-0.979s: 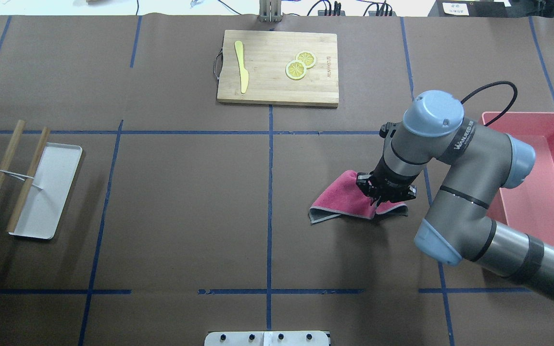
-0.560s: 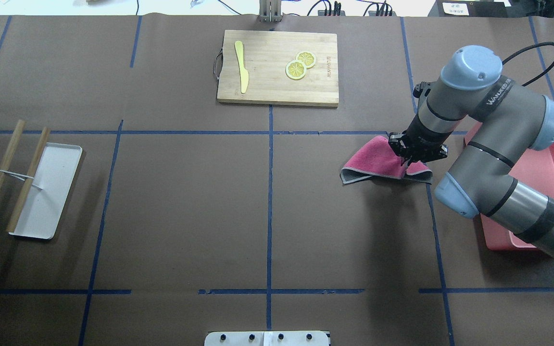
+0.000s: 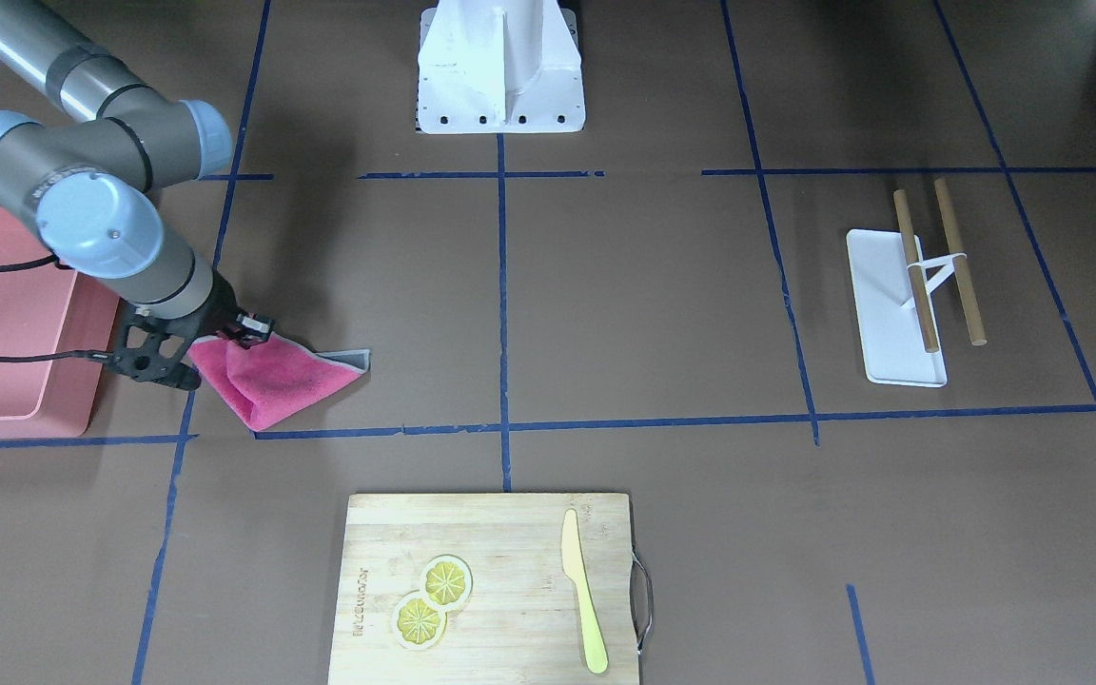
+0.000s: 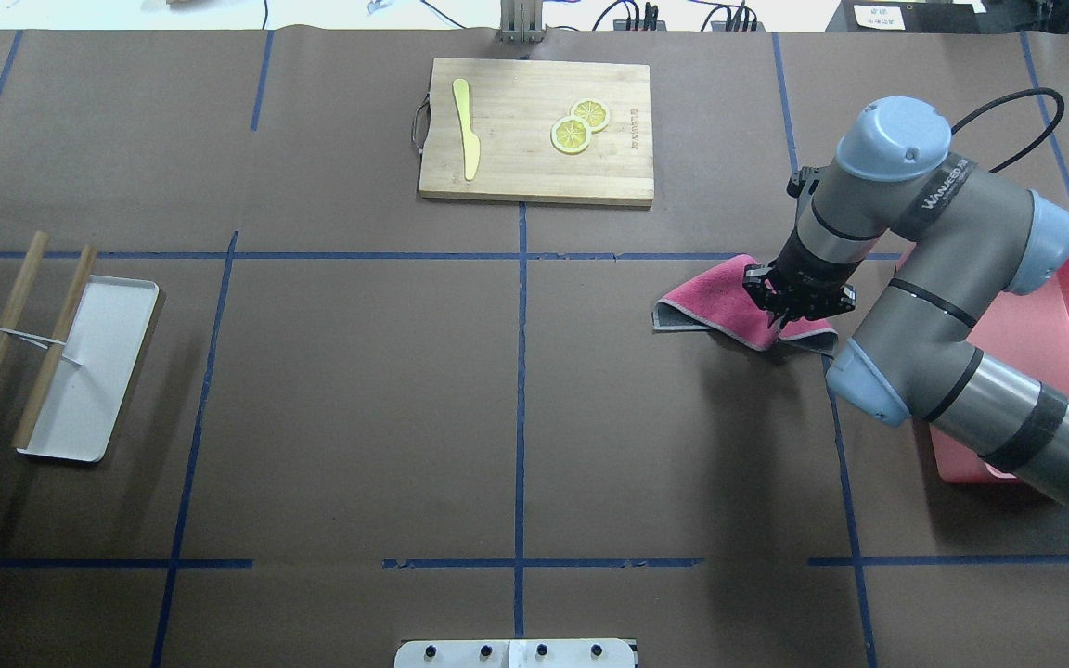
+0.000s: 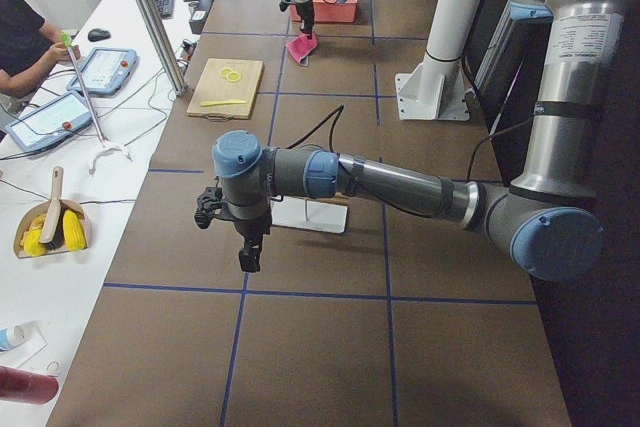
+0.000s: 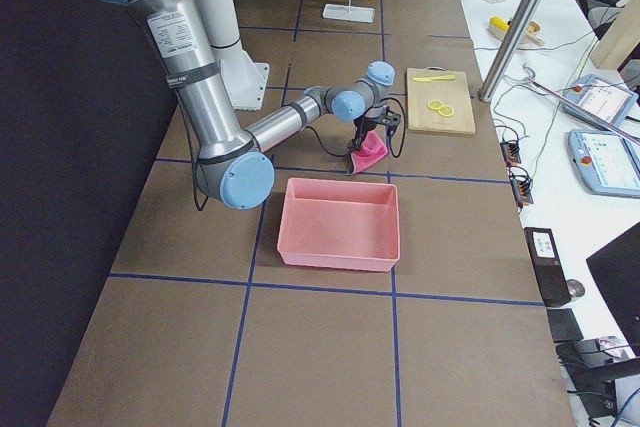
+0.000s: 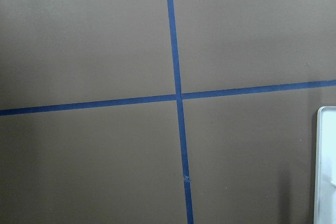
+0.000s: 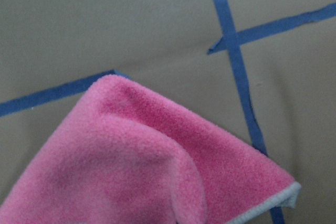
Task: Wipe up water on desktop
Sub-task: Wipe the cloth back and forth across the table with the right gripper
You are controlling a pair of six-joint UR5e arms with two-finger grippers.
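A pink cloth with a grey hem lies bunched on the brown desktop, just by a crossing of blue tape lines on its right side. My right gripper points down and is shut on the cloth's right part; the cloth fills the lower half of the right wrist view. Facing the robot, the same gripper holds the cloth beside the pink bin. I can make out no water on the desktop. My left gripper hangs over the desktop's left end; I cannot tell whether it is open or shut.
A pink bin stands right of the cloth, partly under my right arm. At the far middle lies a bamboo cutting board with a yellow knife and lemon slices. A white tray with wooden sticks sits far left.
My right gripper has dragged the pink cloth across the desktop, away from the robot and to the right, then a little back to the left. Nothing else has moved.
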